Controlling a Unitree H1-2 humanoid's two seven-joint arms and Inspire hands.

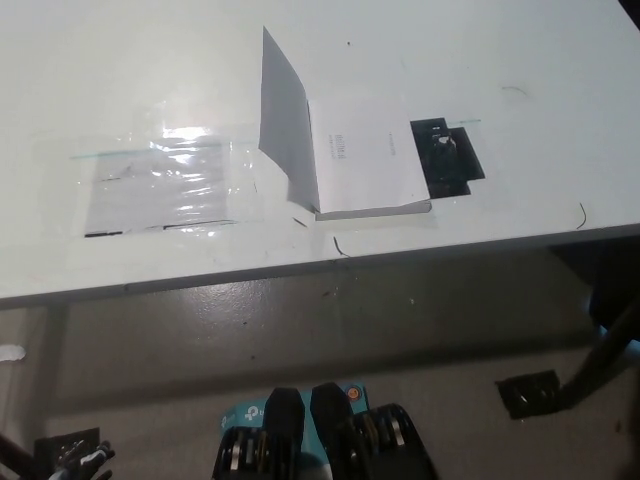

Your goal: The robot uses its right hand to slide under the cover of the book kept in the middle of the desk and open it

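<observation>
book (350,160) sits upper middle of frame on the white desk (120,70), cover standing up, open | small print on its page, way too tiny to read | black patch (447,158) just right of it | right hand out of frame, left hand (82,458) barely peeking bottom left, fingers can't tell

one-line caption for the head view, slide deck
White book on the desk, cover standing open; right hand out of view.
</observation>
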